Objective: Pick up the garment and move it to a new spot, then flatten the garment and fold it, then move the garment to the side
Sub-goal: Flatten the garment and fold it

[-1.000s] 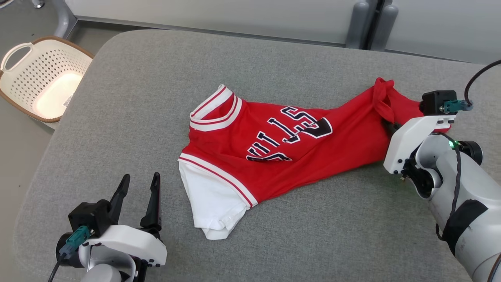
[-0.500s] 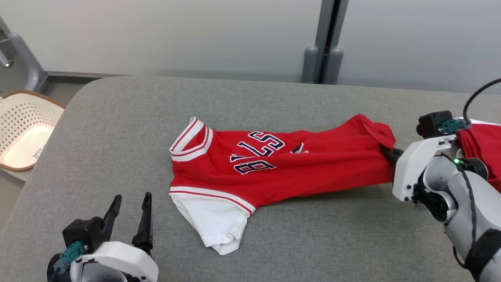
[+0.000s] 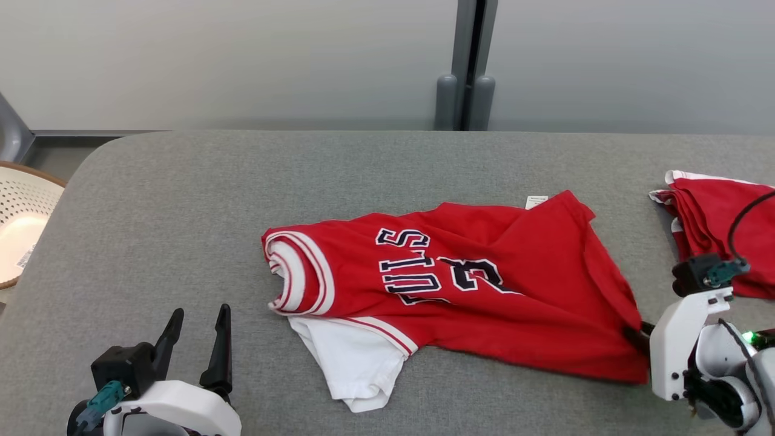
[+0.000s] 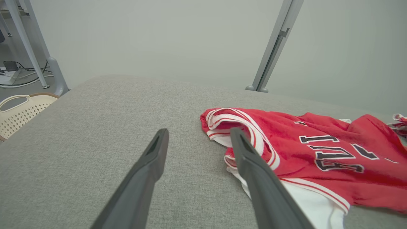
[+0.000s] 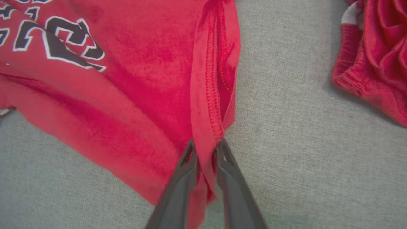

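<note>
The garment [image 3: 484, 284] is a red jersey with dark lettering, white trim and a white sleeve, lying crumpled across the middle of the grey table [image 3: 242, 181]. My right gripper [image 3: 636, 333] is at its near right corner. In the right wrist view the red hem of the garment [image 5: 127, 79] runs straight in between the fingers of my right gripper [image 5: 205, 149], whose jaws stand close together around it. My left gripper [image 3: 197, 318] hovers open near the front left, clear of the cloth. The left wrist view has the striped collar end of the garment [image 4: 318, 149] just right of my left gripper [image 4: 198, 133].
A folded pile of red cloth [image 3: 720, 224] lies at the table's right edge, close to my right arm, and is seen as red cloth [image 5: 378, 63] in the right wrist view. A cream perforated basket [image 3: 24, 230] stands on the floor at the left. A grey post [image 3: 466, 91] rises behind the table.
The head camera has turned, bringing the red pile into view. My right gripper has pulled the hem toward the near right, spreading the jersey wider. The left gripper has stayed open.
</note>
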Controlling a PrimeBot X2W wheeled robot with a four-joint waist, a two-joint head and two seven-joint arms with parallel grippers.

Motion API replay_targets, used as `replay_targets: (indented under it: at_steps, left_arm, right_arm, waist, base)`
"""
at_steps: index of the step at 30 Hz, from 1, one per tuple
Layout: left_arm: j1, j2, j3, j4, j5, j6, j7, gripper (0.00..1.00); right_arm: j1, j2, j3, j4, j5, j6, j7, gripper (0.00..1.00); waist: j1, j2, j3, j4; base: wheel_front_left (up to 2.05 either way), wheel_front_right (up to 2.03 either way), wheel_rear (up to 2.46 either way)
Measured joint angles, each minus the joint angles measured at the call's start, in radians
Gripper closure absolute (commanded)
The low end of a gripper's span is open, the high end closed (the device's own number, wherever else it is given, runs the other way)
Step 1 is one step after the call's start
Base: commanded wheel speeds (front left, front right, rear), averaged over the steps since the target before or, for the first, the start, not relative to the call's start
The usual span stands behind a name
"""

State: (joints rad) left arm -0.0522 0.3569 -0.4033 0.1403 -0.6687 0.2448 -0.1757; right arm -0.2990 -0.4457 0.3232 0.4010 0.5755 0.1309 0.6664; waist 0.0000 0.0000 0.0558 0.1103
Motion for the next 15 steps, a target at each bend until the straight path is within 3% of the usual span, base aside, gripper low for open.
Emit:
replay_targets:
  at_steps: [4, 8, 12, 15]
  left_arm:
    - [0.0, 0.006, 0.008, 0.001, -0.002, 0.003, -0.002, 0.0]
    - [0.001, 0.011, 0.015, -0.002, -0.003, 0.008, -0.008, 0.0]
    - [0.003, 0.018, 0.02, -0.01, -0.003, 0.013, -0.009, 0.0]
    - [0.004, 0.018, 0.016, -0.016, -0.003, 0.016, -0.008, 0.0]
  right_arm:
    - [0.051, 0.089, -0.111, -0.104, -0.09, 0.0, -0.021, 0.0]
    - [0.089, 0.138, -0.222, -0.241, -0.164, 0.0, -0.085, 0.0]
    - [0.106, 0.217, -0.315, -0.357, -0.215, 0.0, -0.236, 0.0]
    - [0.146, 0.267, -0.366, -0.372, -0.245, 0.0, -0.361, 0.0]
  waist:
    - [0.0, 0.0, 0.007, -0.023]
    - [0.0001, 0.0, 0.006, -0.054]
    - [0.0, 0.0, -0.003, -0.085]
    - [0.0, 0.0, -0.012, -0.101]
  base:
    - [0.0, 0.0, 0.0]
    - [0.0, 0.0, 0.0]
    - [0.0, 0.0, 0.0]
    - [0.0, 0.0, 0.0]
